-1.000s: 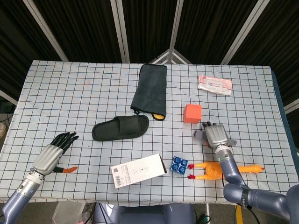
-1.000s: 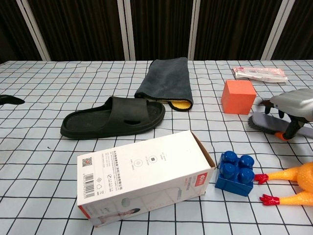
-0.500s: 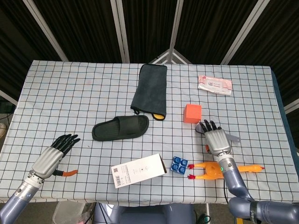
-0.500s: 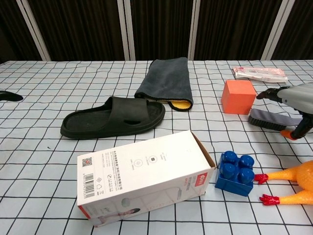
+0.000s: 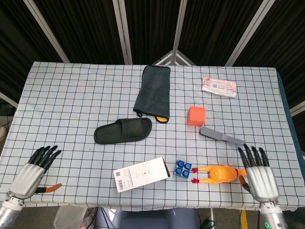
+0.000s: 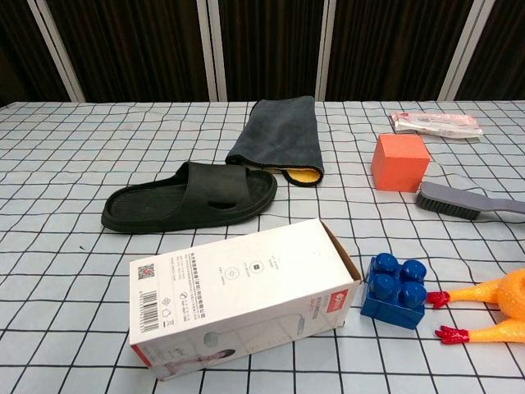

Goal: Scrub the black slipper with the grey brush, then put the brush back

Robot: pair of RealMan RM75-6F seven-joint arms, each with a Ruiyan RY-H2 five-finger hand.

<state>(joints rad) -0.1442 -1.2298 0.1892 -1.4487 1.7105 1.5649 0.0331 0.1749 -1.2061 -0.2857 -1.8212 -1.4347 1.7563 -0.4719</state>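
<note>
A table covered in a white cloth with a dark grid (image 5: 71, 95) was seen from above and from chest height. The grey brush (image 5: 221, 137) lay flat on the cloth toward the right side, long and narrow, with its dark bristles (image 6: 443, 204) showing along the near edge in the chest view and its slim handle pointing right. No hand touched it. The black slipper (image 5: 123, 131) lay near the middle of the table, sole down, a plain open-toed slide with a wide strap, its length running left to right.

Between slipper and brush stood an orange cube (image 5: 196, 116), just beside the brush's bristle end. A dark grey towel (image 5: 153, 93) with a yellow patch at its near end lay behind the slipper. A white carton (image 5: 141, 174) sat nearer the front edge, with a blue toy brick (image 5: 183, 168) and a yellow rubber chicken (image 5: 219, 173) to its right. A pink and white packet (image 5: 218, 86) lay at the far right.

The left hand (image 5: 32, 169) moved above the table at the front left corner, fingers spread, holding nothing. The right hand (image 5: 259, 174) moved above the table at the front right, fingers spread and empty, near the chicken and apart from the brush.
</note>
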